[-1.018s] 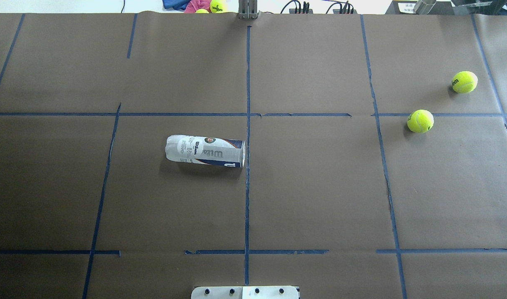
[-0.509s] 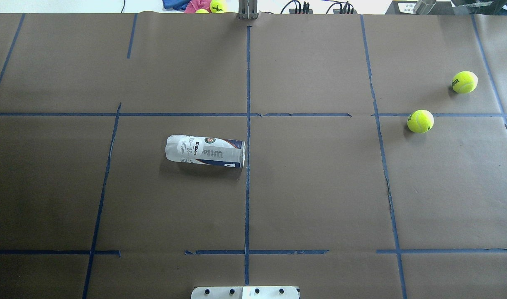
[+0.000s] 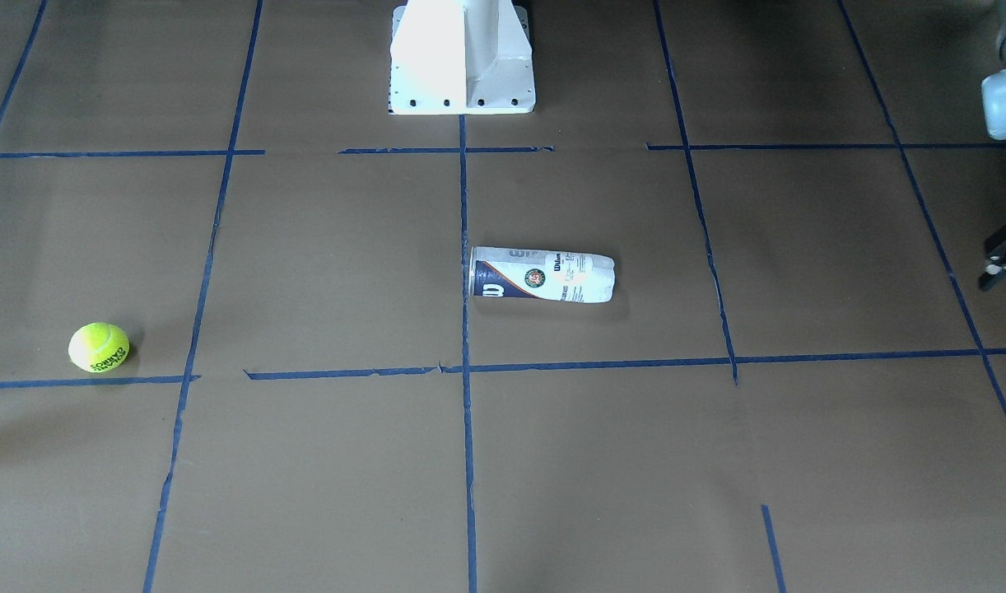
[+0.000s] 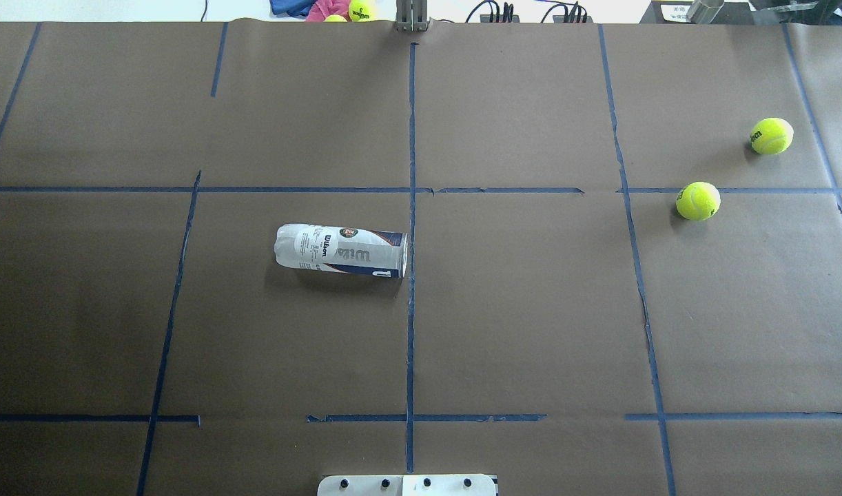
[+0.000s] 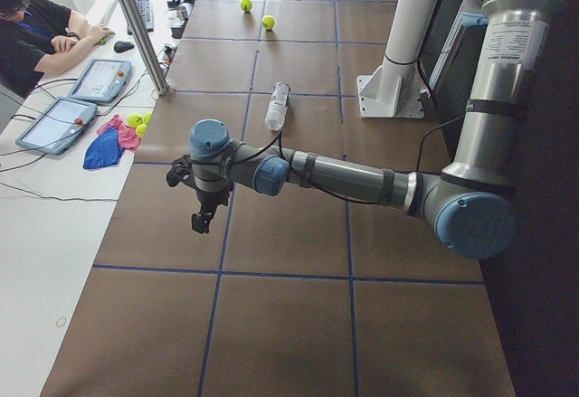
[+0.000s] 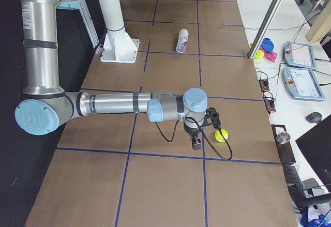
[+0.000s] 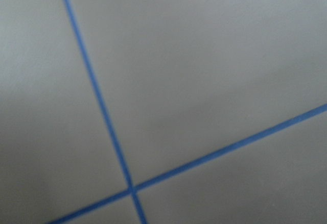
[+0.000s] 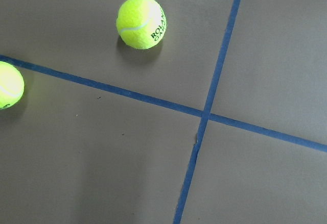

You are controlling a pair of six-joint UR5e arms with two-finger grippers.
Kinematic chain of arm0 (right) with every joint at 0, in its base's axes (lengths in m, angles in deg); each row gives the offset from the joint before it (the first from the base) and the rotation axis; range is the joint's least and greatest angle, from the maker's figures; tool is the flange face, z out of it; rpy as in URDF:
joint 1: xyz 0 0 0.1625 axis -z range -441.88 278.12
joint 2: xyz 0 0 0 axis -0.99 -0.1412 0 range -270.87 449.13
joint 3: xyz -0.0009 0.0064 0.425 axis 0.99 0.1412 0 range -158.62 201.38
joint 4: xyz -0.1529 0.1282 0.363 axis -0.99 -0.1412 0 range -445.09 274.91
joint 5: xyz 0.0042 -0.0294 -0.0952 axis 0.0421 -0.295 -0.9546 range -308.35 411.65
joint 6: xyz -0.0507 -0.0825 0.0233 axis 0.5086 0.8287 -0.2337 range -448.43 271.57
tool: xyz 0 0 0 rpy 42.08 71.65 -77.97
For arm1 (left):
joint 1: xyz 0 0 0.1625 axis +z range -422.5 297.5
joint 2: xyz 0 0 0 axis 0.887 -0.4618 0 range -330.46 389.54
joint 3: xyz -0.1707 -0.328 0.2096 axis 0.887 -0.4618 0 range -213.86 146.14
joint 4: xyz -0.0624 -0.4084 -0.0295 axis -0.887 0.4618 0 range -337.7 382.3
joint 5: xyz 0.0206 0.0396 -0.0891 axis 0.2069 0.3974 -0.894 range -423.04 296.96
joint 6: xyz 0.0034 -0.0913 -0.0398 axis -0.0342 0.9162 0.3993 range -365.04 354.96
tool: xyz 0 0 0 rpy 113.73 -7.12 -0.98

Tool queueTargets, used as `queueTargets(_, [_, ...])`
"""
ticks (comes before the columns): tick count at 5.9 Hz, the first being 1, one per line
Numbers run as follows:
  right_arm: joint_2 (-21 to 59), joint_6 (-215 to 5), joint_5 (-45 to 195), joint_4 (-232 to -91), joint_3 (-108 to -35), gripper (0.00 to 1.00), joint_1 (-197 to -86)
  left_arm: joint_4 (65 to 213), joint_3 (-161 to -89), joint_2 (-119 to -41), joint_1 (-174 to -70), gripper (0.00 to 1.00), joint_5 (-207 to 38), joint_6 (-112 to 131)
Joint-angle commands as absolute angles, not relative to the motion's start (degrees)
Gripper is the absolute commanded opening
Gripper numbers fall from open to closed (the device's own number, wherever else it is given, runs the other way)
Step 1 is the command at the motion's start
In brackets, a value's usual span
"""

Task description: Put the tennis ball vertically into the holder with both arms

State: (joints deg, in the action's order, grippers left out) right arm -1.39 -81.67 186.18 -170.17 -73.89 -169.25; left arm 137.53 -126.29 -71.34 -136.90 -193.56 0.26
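Observation:
The holder [image 4: 342,250] lies on its side left of the table's centre line, open end toward that line; it also shows in the front view [image 3: 542,275]. A tennis ball [image 4: 698,200] rests at the far right, and a second ball [image 4: 772,136] lies beyond it. The right wrist view shows a ball lettered ROLAND GARROS [image 8: 141,22] and part of another [image 8: 7,85]. The right gripper [image 6: 196,144] hovers beside a ball [image 6: 221,135]; I cannot tell its jaw state. The left gripper [image 5: 199,223] hangs over bare paper far left of the holder, jaw state unclear.
The white pedestal base [image 3: 462,66] stands at the robot's edge. A metal post [image 4: 412,17], cables, cloths and spare balls [image 4: 355,9] lie beyond the far edge. An operator [image 5: 27,26] sits by tablets [image 5: 99,79]. Blue tape lines cross the brown paper.

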Motion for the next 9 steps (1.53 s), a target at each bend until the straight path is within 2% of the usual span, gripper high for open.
queueTargets(1, [-1.2, -81.7, 186.2, -170.2, -74.1, 1.0, -169.2, 141.4, -126.8, -80.9, -127.1, 1.0, -193.4, 2.8])
queueTargets(4, [-1.2, -81.7, 186.3, -170.2, -74.1, 1.0, -169.2, 138.9, -127.6, -93.8, -109.1, 1.0, -181.3, 2.9])
queueTargets(6, [-1.2, -81.7, 186.3, -170.2, -74.1, 1.0, -169.2, 120.9, -128.8, -104.3, -100.3, 1.0, -171.8, 0.2])
queueTargets(9, [-1.2, -81.7, 186.2, -170.2, -74.0, 1.0, -169.2, 92.8, -129.0, -115.2, -93.3, 1.0, -156.8, -23.6])
